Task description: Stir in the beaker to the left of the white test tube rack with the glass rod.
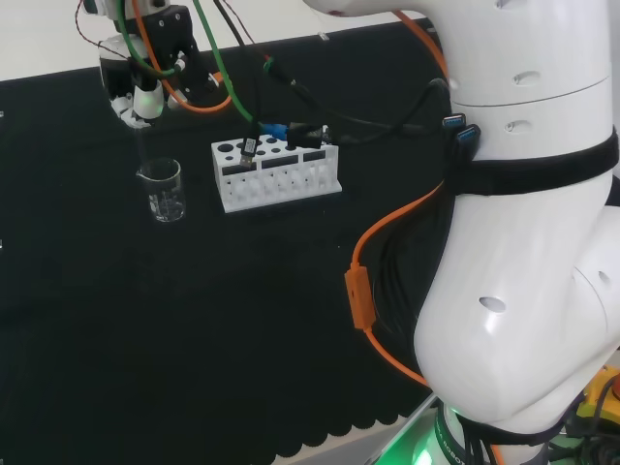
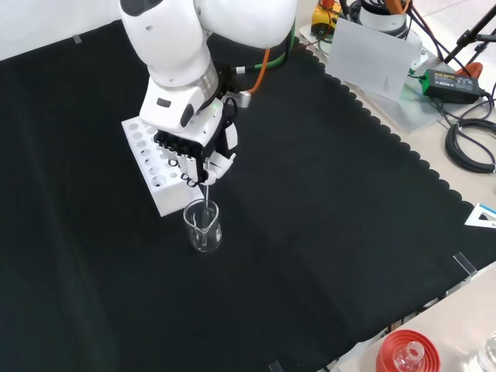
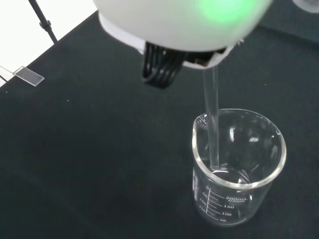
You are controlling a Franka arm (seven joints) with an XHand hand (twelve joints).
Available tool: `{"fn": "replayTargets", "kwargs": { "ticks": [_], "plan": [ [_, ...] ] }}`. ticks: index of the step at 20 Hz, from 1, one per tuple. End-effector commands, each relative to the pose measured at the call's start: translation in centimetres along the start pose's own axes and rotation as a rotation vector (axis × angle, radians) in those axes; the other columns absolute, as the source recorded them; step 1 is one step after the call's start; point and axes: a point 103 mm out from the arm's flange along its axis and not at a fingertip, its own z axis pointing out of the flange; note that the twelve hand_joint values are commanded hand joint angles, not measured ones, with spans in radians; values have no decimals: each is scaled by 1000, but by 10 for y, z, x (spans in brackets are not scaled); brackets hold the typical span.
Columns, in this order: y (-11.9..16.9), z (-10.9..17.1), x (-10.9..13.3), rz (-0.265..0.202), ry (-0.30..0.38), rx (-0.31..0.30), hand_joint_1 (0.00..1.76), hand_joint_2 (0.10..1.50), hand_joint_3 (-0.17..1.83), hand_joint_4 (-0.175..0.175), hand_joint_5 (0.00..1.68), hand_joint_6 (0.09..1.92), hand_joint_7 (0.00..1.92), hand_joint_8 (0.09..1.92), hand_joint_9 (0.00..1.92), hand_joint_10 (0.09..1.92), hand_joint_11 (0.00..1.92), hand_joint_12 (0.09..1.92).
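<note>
Wrist view: a clear glass beaker with a pouring lip and printed graduations stands upright on the black cloth surface. A straight, transparent glass rod descends from the underside of the robot hand into the beaker mouth, its lower end inside the vessel, close to the wall on the spout side. Whether the beaker holds any liquid cannot be told.

Front view: the beaker stands just beside the end of the white test tube rack, a rectangular block with rows of round holes in its top face. The robot hand, black and white, hangs directly above the beaker with its fingers curled downward and closed on the upper part of the glass rod, which runs nearly vertically down into the vessel. A large white arm link stands above and partly before the robot hand.

Head view: the beaker lies to the left of the rack, apart from it, and the robot hand is poised over it, with the thin rod faintly visible between the two.
</note>
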Motion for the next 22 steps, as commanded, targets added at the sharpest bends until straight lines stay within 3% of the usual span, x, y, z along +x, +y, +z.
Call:
{"fn": "replayTargets", "kwargs": {
  "ticks": [1, 5, 22],
  "plan": [
    [1, 2, -6, 3, 5, 12, 1336, 490, 953, -175, 1189, 794, 1433, 713, 1710, 524, 1603, 713],
    [-3, 4, -17, 12, 8, 14, 1336, 491, 953, -175, 1188, 795, 1433, 713, 1710, 524, 1603, 713],
    [-18, -3, -10, 13, -20, 1, 1336, 492, 951, -175, 1187, 797, 1432, 715, 1709, 525, 1603, 712]
  ]
}}
